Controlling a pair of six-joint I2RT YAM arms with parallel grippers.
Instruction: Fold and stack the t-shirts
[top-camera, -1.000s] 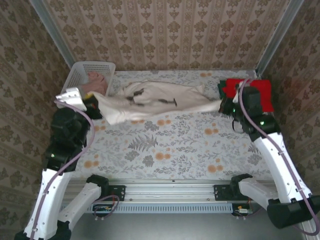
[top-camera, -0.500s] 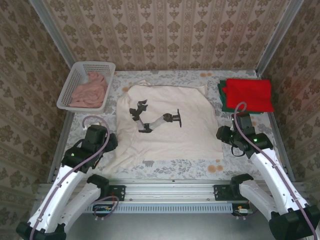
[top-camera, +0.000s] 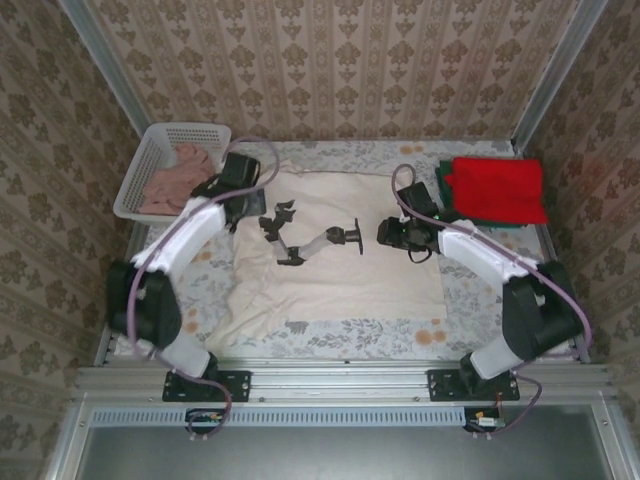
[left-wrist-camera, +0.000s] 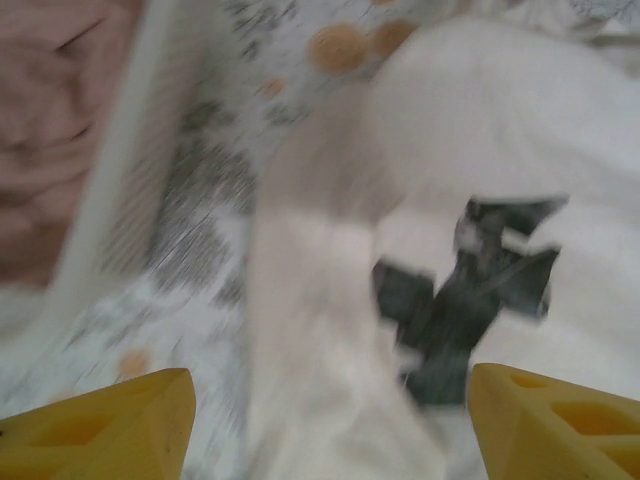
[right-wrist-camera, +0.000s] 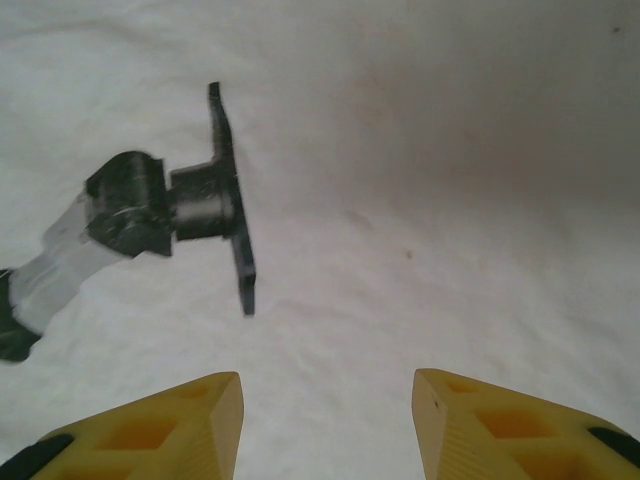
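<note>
The cream-white t-shirt (top-camera: 340, 270) lies spread flat on the table, its black print (top-camera: 305, 240) facing up. My left gripper (top-camera: 243, 193) hovers open over the shirt's far left shoulder; the left wrist view is blurred, with yellow fingertips (left-wrist-camera: 110, 425) wide apart above the cloth (left-wrist-camera: 330, 330). My right gripper (top-camera: 384, 234) is open over the shirt, just right of the print. Its fingertips (right-wrist-camera: 180, 425) stand apart above bare cloth (right-wrist-camera: 420, 200), with nothing between them. The red t-shirt (top-camera: 497, 190) lies folded at the back right on the dark green one (top-camera: 440, 182).
A white lattice basket (top-camera: 148, 160) holding pink cloth (top-camera: 180, 182) stands at the back left, close to my left gripper; its wall (left-wrist-camera: 120, 200) appears in the left wrist view. Flowered tablecloth (top-camera: 470, 300) borders the shirt. Patterned walls close in the table.
Both grippers let go of the cream-white shirt, which went from hanging stretched to lying flat. The arms drew back, then reached out again over its far half, open.
</note>
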